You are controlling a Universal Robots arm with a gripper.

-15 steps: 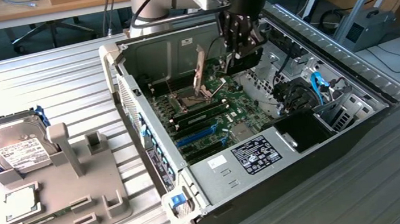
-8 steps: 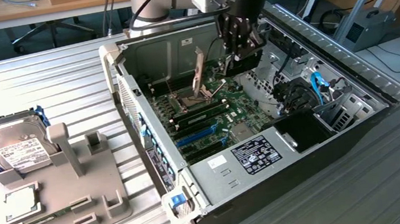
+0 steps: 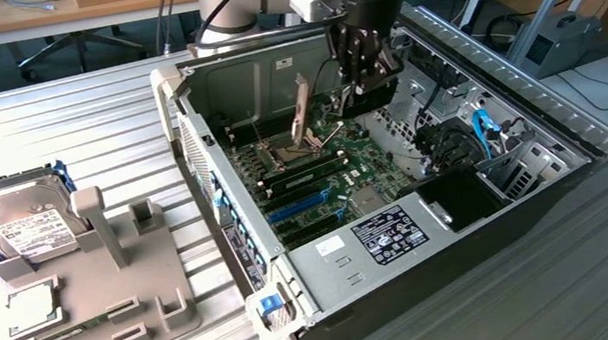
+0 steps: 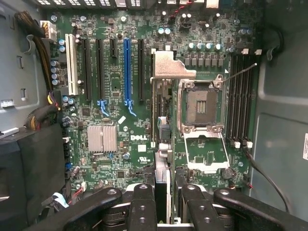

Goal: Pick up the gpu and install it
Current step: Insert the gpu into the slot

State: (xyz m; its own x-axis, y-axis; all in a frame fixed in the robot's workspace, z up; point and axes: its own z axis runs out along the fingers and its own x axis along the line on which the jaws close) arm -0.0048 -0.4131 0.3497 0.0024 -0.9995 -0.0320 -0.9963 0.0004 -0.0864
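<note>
GPU [image 4: 161,120] is pinched edge-on between the fingers [image 4: 142,207] of my hand [image 4: 163,211]. In the wrist view I see the card end-on, running away from the fingers over the motherboard [image 4: 115,120], with its silvery bracket [image 4: 171,67] at the far end. The card sits above the board between the black expansion slots and the open CPU socket [image 4: 202,108]; I cannot tell whether its lower edge touches any slot.

In the exterior view the hand [image 3: 369,84] hangs inside the open case [image 3: 538,185], which lies on its side on the ribbed metal worktop [image 3: 67,129]. A thin upright piece left of the fingers, beside the socket, appears to be the card [image 3: 303,109], standing on edge.

On the board I note a blue slot [image 4: 127,67], a white slot [image 4: 73,65], a finned silver heatsink [image 4: 102,138] and a row of memory slots [image 4: 240,96] on the far side of the socket. A silver unit with a dark label [image 3: 388,236] lies at the near end of the case.

Well apart from the case, at the exterior view's left, a grey fixture tray [image 3: 100,299] rests on the worktop. It carries a silver hard drive [image 3: 21,222] with a white label and a small square chip [image 3: 31,308].
</note>
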